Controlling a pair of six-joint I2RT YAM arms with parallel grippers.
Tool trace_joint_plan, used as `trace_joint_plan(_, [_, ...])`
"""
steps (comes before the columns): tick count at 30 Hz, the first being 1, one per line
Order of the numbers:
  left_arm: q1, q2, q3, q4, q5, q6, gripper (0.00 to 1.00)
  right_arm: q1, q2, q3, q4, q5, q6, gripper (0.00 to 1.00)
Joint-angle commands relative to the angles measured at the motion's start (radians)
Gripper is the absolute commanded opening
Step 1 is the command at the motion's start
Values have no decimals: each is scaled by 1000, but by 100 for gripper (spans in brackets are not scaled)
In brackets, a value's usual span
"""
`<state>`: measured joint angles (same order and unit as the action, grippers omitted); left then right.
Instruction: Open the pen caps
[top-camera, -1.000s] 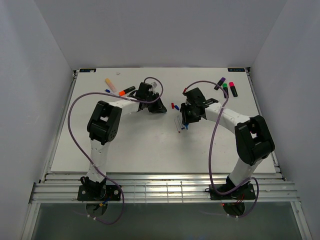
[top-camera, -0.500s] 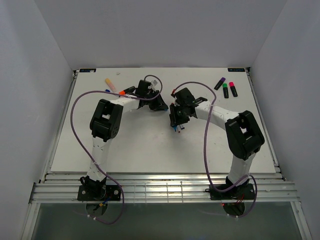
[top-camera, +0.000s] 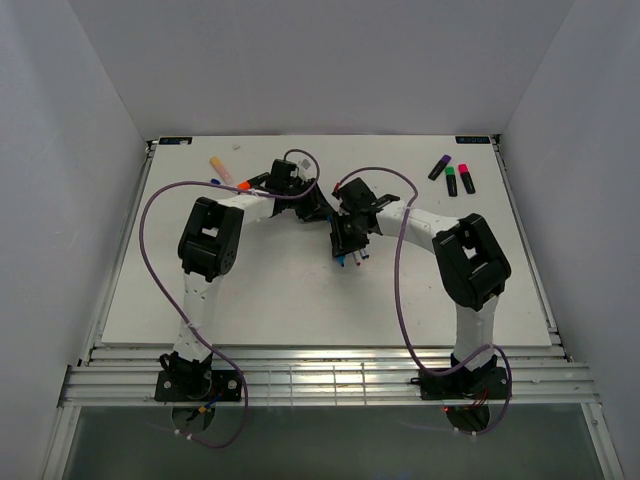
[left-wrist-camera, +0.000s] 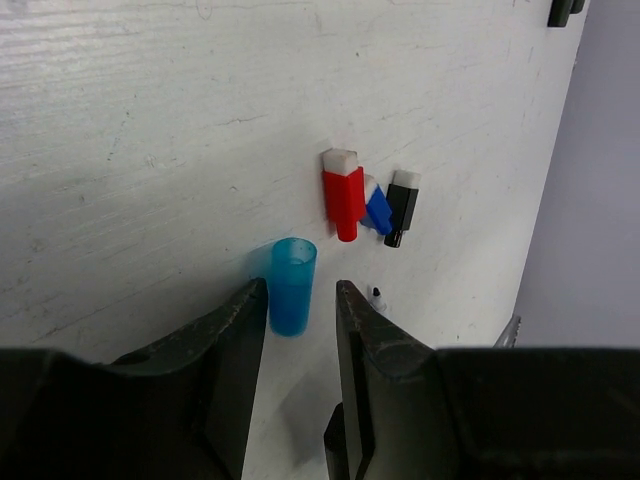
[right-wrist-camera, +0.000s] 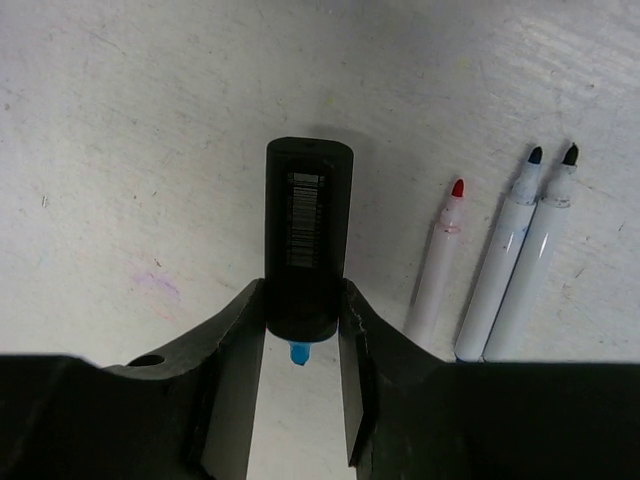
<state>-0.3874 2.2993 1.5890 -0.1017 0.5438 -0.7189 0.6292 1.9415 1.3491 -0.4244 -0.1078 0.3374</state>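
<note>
— What is the right pincer (right-wrist-camera: 300, 300) doing?

— It is clamped on the black highlighter (right-wrist-camera: 308, 220), one finger on each side of the body. The barcode label faces the camera. The blue tip (right-wrist-camera: 299, 352) pokes out bare toward the bottom of the frame.

— And the left pincer (left-wrist-camera: 300, 300)?

— Its jaws stand apart. A blue cap (left-wrist-camera: 292, 285) lies on the white surface (left-wrist-camera: 150, 120) at the lower middle of the left wrist view, between the fingertips. A strip of bare surface shows between the cap and the right-hand finger.

— Any other caps?

— Just above and to the right of it, a red cap (left-wrist-camera: 340, 195), a small blue cap (left-wrist-camera: 378, 212) and a black cap (left-wrist-camera: 402, 205) huddle side by side.

— Other pens?

— Three thin pens lie uncapped to the right of the highlighter in the right wrist view: red-tipped (right-wrist-camera: 437, 275), blue-tipped (right-wrist-camera: 500, 270) and black-tipped (right-wrist-camera: 535, 270). From above, capped purple (top-camera: 440, 166), green (top-camera: 451, 180) and pink (top-camera: 466, 178) highlighters sit at the upper right. An orange highlighter (top-camera: 248, 183) sits at the upper left.
</note>
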Motion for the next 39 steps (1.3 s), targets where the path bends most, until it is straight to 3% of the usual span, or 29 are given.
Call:
trace_joint_plan(1, [18,31,-61,-20,-24,4,47,3,27,61,-31,26,21,8])
trace_joint_plan(17, [71,-5,-141,-1,-4,4,49,7,54,59,-48,88,32,11])
trace_joint_plan(27, [96,-130,-221,-13,-56,27,54,9,60,93,-70,103,17,39])
trace_joint_plan(39, [116,-431,-297,-67,-47,30,56,9,34,209,-144,160,-3,52])
